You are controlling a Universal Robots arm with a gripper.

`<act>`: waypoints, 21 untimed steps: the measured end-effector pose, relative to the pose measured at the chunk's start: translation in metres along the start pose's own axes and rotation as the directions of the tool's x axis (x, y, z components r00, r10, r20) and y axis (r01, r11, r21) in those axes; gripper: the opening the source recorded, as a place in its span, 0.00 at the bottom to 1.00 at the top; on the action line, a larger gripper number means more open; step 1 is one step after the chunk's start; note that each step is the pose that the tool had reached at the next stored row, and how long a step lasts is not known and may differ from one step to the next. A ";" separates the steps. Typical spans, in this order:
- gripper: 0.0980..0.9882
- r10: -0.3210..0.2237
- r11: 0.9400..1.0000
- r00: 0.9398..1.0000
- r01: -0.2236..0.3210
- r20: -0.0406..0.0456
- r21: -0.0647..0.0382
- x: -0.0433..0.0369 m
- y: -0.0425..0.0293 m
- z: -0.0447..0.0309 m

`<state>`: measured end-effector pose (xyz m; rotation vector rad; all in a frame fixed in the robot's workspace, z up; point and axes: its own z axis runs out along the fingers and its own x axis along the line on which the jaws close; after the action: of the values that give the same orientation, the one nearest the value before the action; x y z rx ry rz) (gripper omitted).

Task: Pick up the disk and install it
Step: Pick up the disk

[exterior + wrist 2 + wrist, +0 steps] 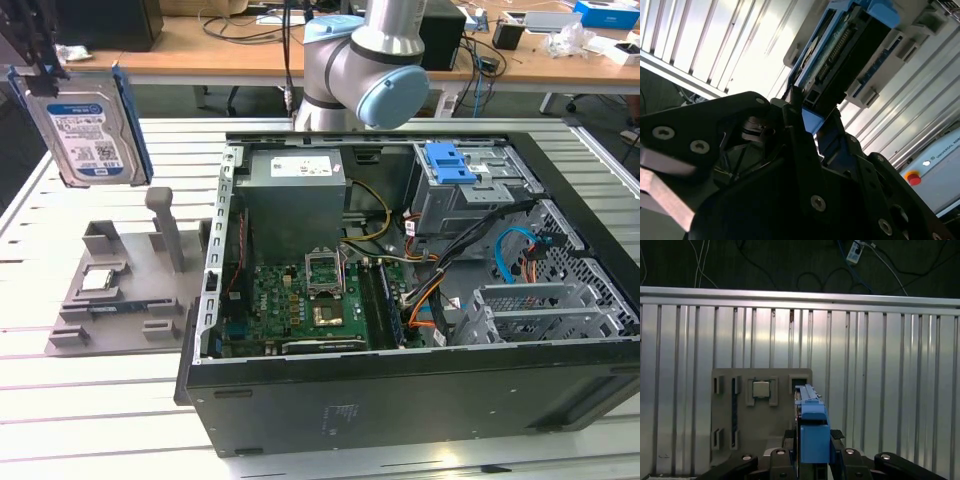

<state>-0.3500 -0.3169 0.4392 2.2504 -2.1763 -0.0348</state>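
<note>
Already clear of its gray holder, the disk hangs from the gripper at the exterior view's left, well apart from the open computer case; it is picked up but not yet installed. In the second wrist view, the jaws are clamped on its blue bracket. In the first wrist view, it sits edge-on above the holder.

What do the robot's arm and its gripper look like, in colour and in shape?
In the exterior view, the arm is a thick round tube of silvery grey metal, and its joint carries a round light-blue cap. The gripper is matt black, built of flat angular plates and linked bars, with small silver screws set into them.
</note>
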 end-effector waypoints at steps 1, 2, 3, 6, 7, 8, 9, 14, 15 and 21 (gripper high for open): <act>0.30 0.000 1.000 1.000 0.000 0.000 0.000 -0.0003 0.0001 -0.0049; 0.30 0.000 1.000 1.000 0.000 0.000 0.000 -0.0005 0.0002 -0.0075; 0.30 0.000 1.000 1.000 0.000 0.000 0.000 -0.0006 0.0002 -0.0099; 0.30 0.000 1.000 1.000 0.000 0.000 0.000 -0.0012 0.0004 -0.0208; 0.30 0.000 1.000 1.000 0.000 0.000 0.000 -0.0013 0.0005 -0.0230; 0.30 0.000 1.000 1.000 0.000 0.000 0.000 -0.0015 0.0006 -0.0255; 0.30 0.000 1.000 1.000 0.000 0.000 0.000 -0.0016 0.0006 -0.0279; 0.30 0.000 1.000 1.000 0.000 0.000 0.000 -0.0024 0.0009 -0.0423; 0.30 0.000 1.000 1.000 0.000 0.000 0.000 -0.0027 0.0010 -0.0466; 0.30 0.000 1.000 1.000 0.000 0.000 0.000 -0.0038 0.0014 -0.0656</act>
<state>-0.3500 -0.3136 0.5048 2.2504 -2.1762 -0.0347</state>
